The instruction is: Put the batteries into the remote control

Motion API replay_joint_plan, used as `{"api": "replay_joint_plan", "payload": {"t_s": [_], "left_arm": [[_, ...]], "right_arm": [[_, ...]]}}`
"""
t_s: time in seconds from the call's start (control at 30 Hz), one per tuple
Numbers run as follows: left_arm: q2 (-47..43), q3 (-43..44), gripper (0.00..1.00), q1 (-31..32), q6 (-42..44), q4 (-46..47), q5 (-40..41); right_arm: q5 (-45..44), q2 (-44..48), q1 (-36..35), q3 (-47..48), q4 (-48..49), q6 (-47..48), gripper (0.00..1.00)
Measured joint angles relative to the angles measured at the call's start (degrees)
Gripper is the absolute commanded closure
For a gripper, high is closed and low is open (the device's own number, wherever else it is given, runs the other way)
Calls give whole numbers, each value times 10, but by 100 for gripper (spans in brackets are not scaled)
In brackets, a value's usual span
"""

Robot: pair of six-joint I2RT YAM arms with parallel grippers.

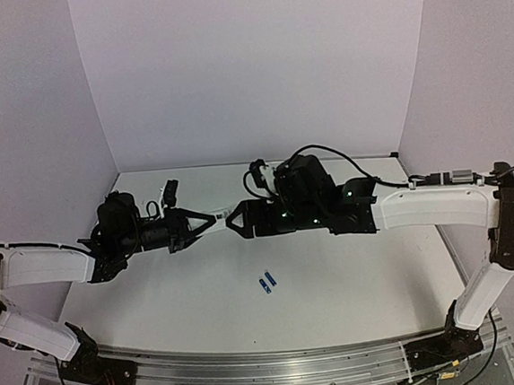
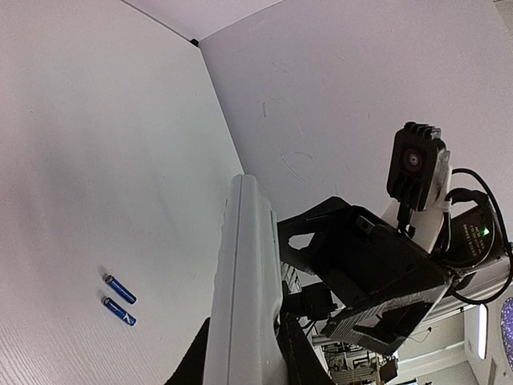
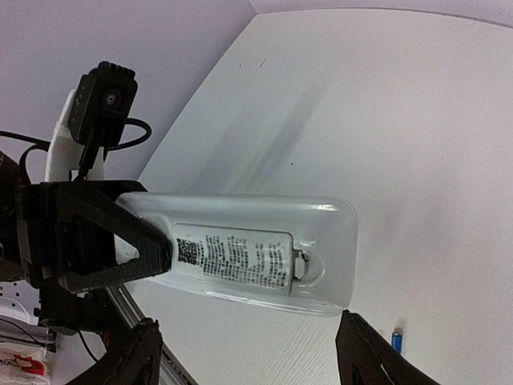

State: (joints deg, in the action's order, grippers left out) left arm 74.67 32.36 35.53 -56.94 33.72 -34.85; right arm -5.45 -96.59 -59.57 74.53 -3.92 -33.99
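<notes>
Little was done: the left gripper (image 2: 244,361) had its jaws pinching the remote control (image 3: 244,218) aloft (back toward the right wrist camera), cover (image 3: 232,257) seemingly still on. The right gripper (image 3: 256,357) had its jaws spread. Both batteries (image 1: 267,283) lay on the table (image 1: 381,272).

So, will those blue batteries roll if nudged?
Probably: the batteries are slim cylinders lying on their sides on the table, so a sideways push likely rolls them. Being tiny, they seem light and may slip from a pinch.
</notes>
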Motion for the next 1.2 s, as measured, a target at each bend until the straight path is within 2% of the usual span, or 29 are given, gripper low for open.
{"api": "replay_joint_plan", "payload": {"t_s": [0.17, 0.3, 0.43, 0.57, 0.83, 1.2], "left_arm": [[0, 0, 100, -5, -1, -2, -12], [5, 2, 100, -16, 4, -10, -44], [19, 19, 100, -32, 19, -41, -100], [49, 49, 100, -38, 32, -67, -173], [80, 68, 100, -37, 63, -142, -250], [80, 93, 100, -33, 115, -216, -256]], "right_arm": [[18, 8, 0, 18, -66, 122, 23], [18, 44, 0, 21, -129, 276, 20], [29, 88, 0, 22, -206, 429, 18], [36, 97, 0, 41, -283, 534, 20], [70, 58, 0, 91, -349, 614, 23], [100, -61, -2, 189, -361, 625, 28]]}}
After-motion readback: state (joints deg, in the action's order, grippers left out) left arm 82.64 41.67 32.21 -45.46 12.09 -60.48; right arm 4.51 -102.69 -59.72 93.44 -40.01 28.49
